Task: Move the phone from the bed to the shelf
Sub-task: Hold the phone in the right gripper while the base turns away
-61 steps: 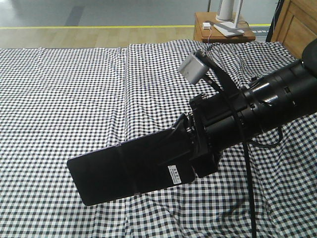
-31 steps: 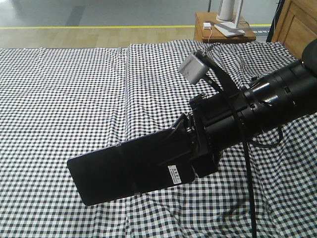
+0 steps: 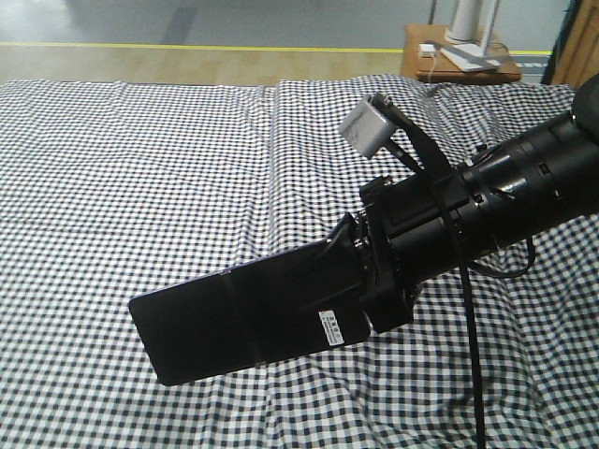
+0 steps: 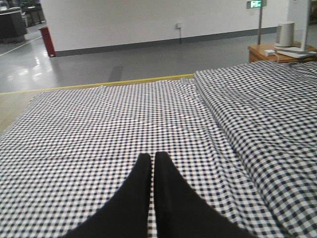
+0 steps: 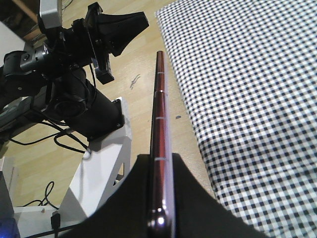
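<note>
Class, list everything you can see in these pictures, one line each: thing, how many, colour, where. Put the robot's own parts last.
phone: one, glossy black, held above the bed
bed: one, black-and-white check sheet, below the right arm
bedside table: one, reddish-brown, beyond the bed's far corner
cylinder: one, white, standing on the bedside table
floor line: one, yellow, just past the bed
right hand: one, black, shut on the phone
left hand: one, black, shut, empty, over the floor by the bed

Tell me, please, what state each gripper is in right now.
Left gripper: shut, holding nothing.
Right gripper: shut on the phone.
</note>
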Motion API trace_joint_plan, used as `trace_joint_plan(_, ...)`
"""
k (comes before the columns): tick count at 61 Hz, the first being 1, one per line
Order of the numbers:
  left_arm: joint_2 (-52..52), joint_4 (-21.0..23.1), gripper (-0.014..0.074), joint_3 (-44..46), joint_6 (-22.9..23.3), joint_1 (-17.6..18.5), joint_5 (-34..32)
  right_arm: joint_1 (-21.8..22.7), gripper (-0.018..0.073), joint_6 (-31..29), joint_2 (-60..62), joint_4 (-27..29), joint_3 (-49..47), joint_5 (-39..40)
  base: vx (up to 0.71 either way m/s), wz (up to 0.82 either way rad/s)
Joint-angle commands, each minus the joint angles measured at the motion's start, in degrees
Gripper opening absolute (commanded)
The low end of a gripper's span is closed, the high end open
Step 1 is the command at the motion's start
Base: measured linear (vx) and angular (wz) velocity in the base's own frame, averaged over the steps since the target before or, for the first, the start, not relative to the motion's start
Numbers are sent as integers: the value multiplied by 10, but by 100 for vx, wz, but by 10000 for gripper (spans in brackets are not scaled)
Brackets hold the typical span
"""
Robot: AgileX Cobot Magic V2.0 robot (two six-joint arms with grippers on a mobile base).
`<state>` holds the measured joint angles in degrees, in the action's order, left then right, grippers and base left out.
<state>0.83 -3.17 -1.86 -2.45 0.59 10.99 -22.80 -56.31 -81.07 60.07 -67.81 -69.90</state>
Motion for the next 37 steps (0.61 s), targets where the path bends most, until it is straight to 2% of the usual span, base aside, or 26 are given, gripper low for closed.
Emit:
trace_joint_plan(1,6,3,1,15,2,1,-42,0,-1,-2,21,46,-14,-40,-7,29)
trace_joint_plan(37,6,3,1,15,2,1,-42,0,-1,-4,21,46,-14,-40,-7,28)
